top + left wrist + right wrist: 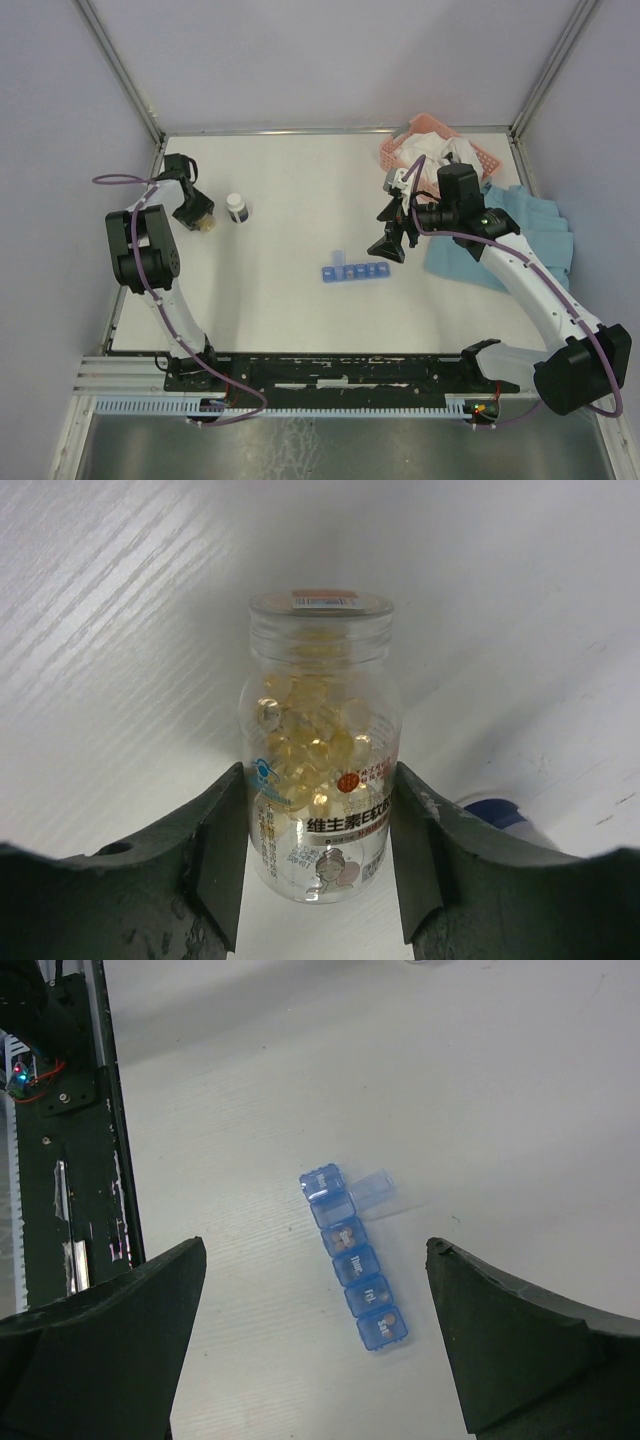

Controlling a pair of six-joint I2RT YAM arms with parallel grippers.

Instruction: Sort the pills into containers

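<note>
Pills [310, 742] fill a clear bottle [320, 750] that seems to stand upright at the table's far left, well apart from the strip [355, 271] at mid-table. The left gripper [320, 775] has its jaws about half open, one pad on each side of the bottle's lower body, so it appears to grip it. I judge the coming move to be a short carry at the far left, not over to the strip, whose long axis runs left to right.

The right gripper [315, 1245] is the nearer one, hanging well above the strip with jaws wide and empty.

Only the left wrist view shows the pad contact; a white-capped bottle [500, 815] is close by. The right wrist view shows the strip's end lid [372, 1188] flipped open and orange specks in some compartments.
</note>
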